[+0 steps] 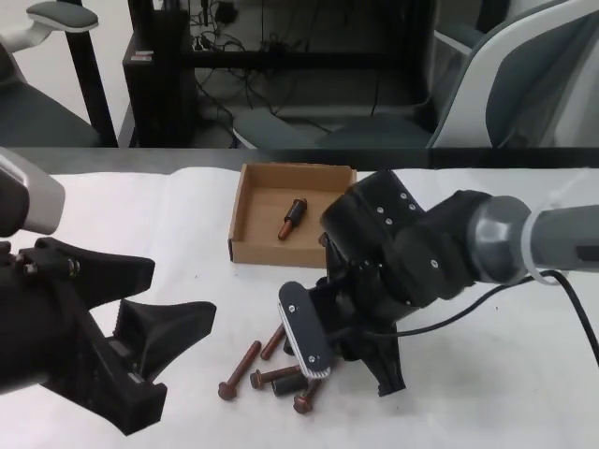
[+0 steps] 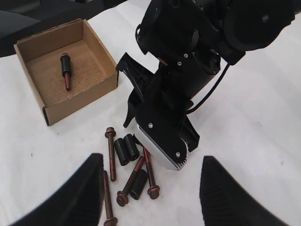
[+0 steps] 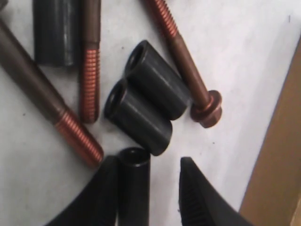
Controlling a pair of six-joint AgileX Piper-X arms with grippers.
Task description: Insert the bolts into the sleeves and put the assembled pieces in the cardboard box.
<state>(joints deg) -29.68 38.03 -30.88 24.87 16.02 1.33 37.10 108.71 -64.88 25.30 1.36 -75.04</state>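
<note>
One assembled piece [image 1: 291,218] lies in the box [image 1: 245,201]; several bolts [image 2: 111,150] and sleeves [image 3: 141,108] remain loose. Right end effector [image 3: 148,165] gapes around a sleeve [image 3: 134,188]; left end effector [image 2: 151,160] wide, empty.

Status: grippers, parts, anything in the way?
Left gripper open, empty. Right gripper open, straddling one black cylindrical sleeve. One assembled piece in the brown cardboard box. Loose copper-coloured bolts crowd that sleeve.
</note>
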